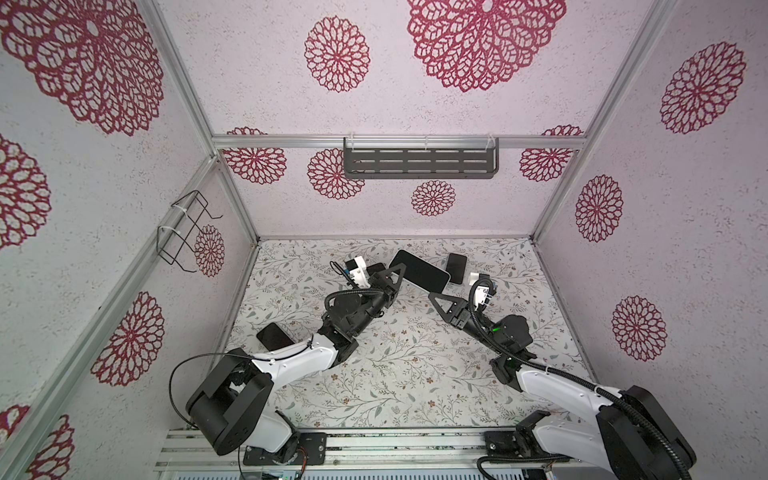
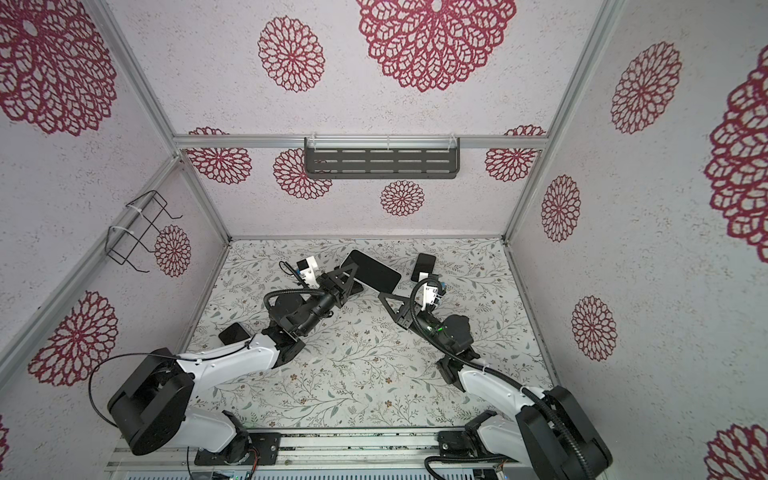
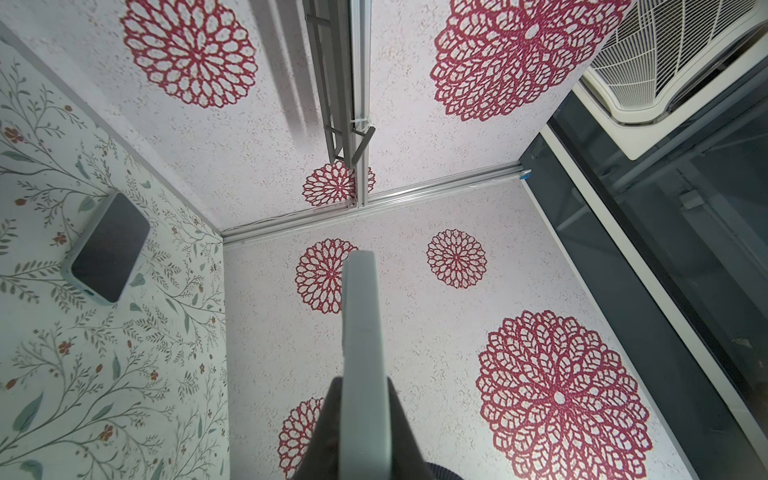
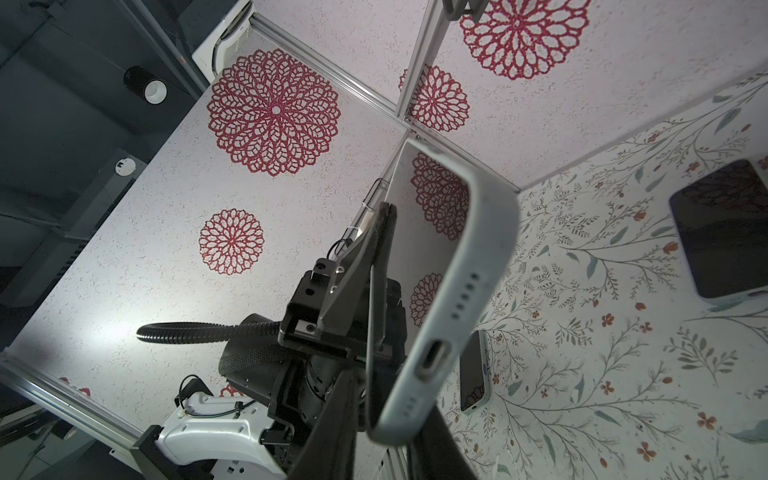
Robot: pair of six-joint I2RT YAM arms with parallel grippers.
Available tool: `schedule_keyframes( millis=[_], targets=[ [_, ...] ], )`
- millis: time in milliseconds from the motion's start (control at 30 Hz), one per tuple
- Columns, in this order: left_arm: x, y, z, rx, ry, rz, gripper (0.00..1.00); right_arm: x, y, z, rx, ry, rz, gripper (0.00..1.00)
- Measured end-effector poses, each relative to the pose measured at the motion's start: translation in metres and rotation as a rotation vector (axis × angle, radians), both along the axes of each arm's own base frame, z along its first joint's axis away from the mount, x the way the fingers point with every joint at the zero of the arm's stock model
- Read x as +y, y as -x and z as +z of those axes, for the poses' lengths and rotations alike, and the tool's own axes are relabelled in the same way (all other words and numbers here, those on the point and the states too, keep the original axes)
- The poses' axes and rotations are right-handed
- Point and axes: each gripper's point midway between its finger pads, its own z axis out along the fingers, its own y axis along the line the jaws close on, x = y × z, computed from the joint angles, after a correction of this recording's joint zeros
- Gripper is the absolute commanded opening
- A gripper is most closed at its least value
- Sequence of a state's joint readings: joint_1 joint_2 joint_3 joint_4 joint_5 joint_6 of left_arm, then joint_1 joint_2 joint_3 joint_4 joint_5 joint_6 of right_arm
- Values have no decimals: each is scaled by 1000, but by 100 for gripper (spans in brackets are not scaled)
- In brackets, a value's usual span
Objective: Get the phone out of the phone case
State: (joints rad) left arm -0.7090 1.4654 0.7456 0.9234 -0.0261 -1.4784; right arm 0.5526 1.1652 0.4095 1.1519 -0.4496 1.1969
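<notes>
1. Floral tabletop (image 1: pixel 399 374), walls close on 3 sides; free air only over the centre.
2. Left gripper (image 1: pixel 395 276) clamps the phone case (image 4: pixel 469 257) by 1 long edge, raised off the table so the phone (image 1: pixel 419 270), seated inside, can be worked out.
3. Right gripper (image 4: pixel 388 419) brackets the case's port end, jaws narrow; can't tell if gripping.
4. Spare phone (image 1: pixel 456 266) lies near: little margin there.

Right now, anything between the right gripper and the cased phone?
Nothing visible. The cased phone, held up by the left gripper, has its port end between the fingers of the right gripper.
</notes>
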Motion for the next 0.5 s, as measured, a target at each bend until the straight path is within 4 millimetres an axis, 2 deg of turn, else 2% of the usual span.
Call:
schedule_keyframes(
  millis=[200, 500],
  targets=[
    [-1, 0, 2, 1, 9, -6, 0, 0, 1, 3, 2, -13, 4, 1],
    [-8, -2, 3, 42, -22, -28, 0, -4, 1, 0, -82, 81, -57, 0]
  ],
)
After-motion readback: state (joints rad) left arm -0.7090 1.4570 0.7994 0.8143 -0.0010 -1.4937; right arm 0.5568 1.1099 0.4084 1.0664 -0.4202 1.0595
